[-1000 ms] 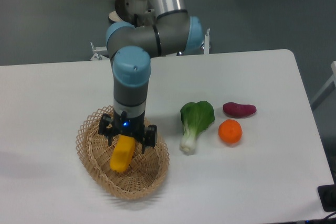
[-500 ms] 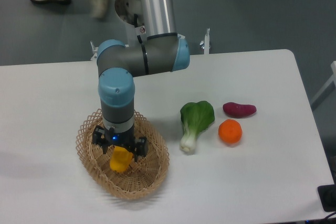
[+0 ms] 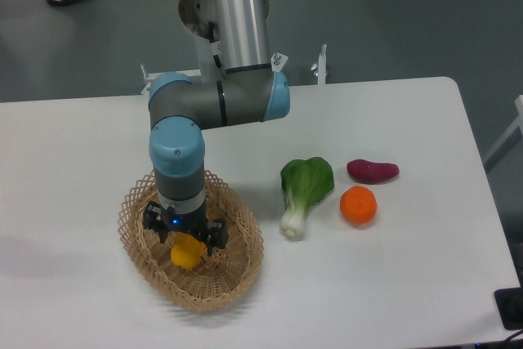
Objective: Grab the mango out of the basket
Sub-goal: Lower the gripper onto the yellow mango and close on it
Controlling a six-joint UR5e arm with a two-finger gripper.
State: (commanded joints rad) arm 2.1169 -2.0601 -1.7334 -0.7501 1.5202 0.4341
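Arm: UR5e arm (image 3: 221,104) reaches down from the far edge of the table (image 3: 409,284), wrist vertical over the basket.
Gripper: gripper (image 3: 185,241) sits low inside the basket, fingers on either side of the mango; whether they press it cannot be told.
Mango: mango (image 3: 187,252), yellow-orange, mostly hidden beneath the gripper.
Basket: basket (image 3: 237,271), tan wicker, near the table's front left.
Right of basket: bok choy (image 3: 304,190), then orange (image 3: 358,205), sweet potato (image 3: 373,171) just behind it.
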